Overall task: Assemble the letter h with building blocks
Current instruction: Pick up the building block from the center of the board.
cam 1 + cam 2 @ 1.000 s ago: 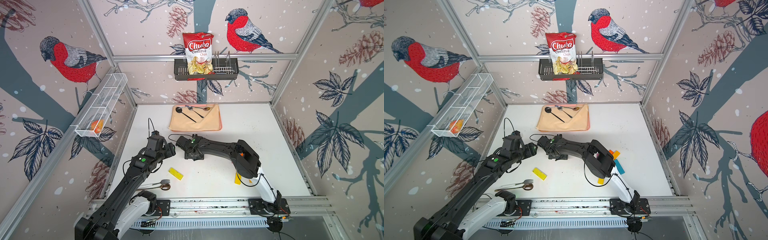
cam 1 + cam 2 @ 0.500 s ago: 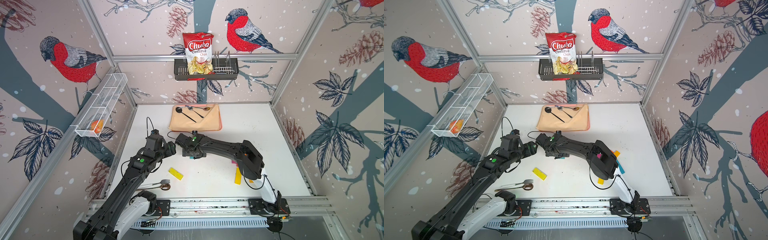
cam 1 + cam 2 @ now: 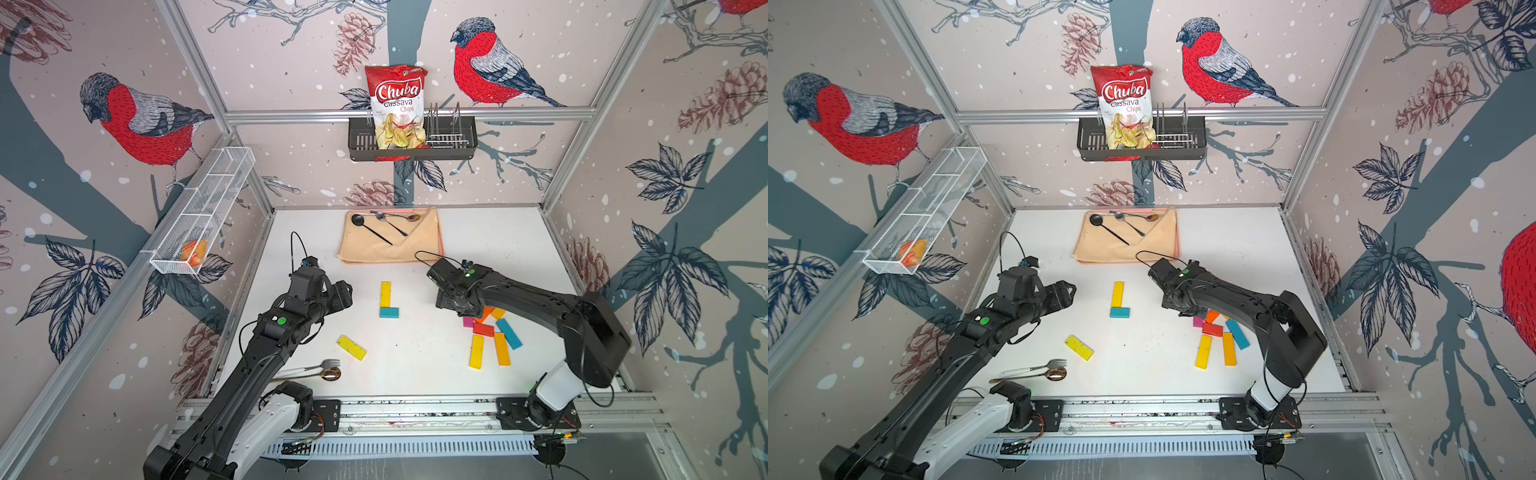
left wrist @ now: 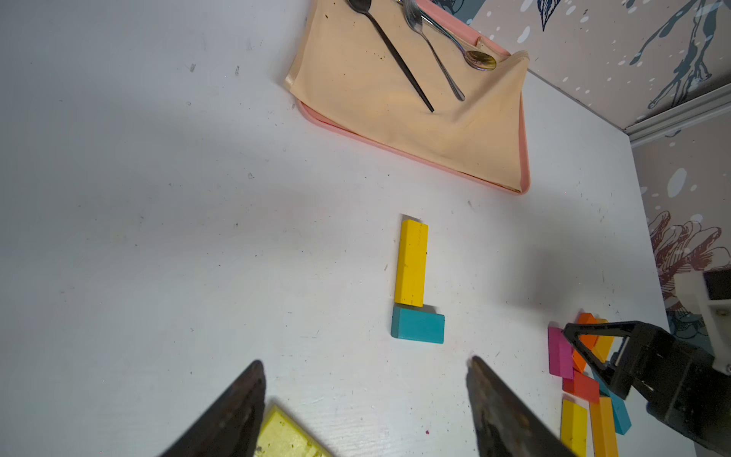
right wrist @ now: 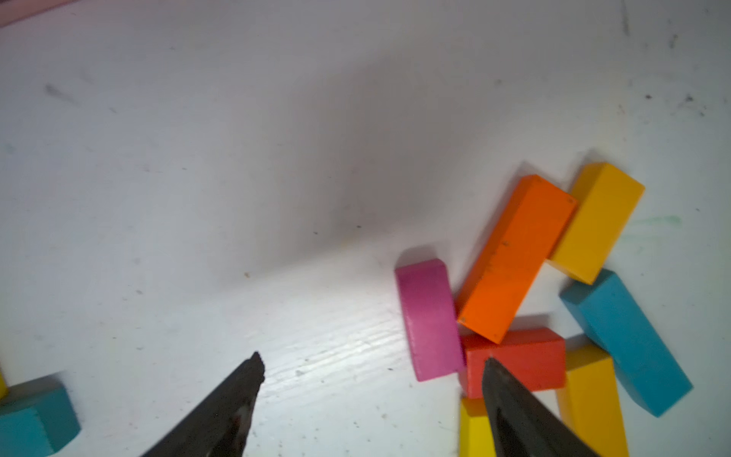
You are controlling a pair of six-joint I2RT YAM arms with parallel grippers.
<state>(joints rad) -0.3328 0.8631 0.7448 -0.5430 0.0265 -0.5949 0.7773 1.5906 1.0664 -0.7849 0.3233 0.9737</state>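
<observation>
1. At mid-surface [image 3: 415, 374] a yellow block [image 3: 385, 294] lies pointing to 12 o'clock. A teal block [image 3: 389, 312] touches its 6 o'clock end and juts toward 3. I judge most of the h is not yet built.
2. Toward 4 o'clock sits the pile [image 3: 483, 329]; a loose yellow [image 3: 351, 347] lies at 7 o'clock.
3. There are ten blocks: three yellow, two amber, two teal, one orange [image 5: 514, 257], one red [image 5: 526, 364] and one magenta [image 5: 429, 320].
4. Besides these, one fork [image 3: 328, 364] and one spoon [image 3: 330, 375] lie at 7 o'clock, and three utensils [image 3: 372, 230] lie on the cloth [image 3: 374, 253] at 12.
5. The blocks look rigid, light and smooth-painted. They should not give under a pinch but may skid or twist if caught off-centre, so grip across the narrow width at mid-length. The orange seems to rest partly on the red, so pulling either one risks nudging its neighbours.
6. The left claw [image 4: 366, 362] has its fingers apart and is empty, at 9 o'clock of the started letter.
7. The right claw [image 5: 372, 358] is also apart and empty, at the pile's 9 o'clock edge, with one finger in front of the red.
</observation>
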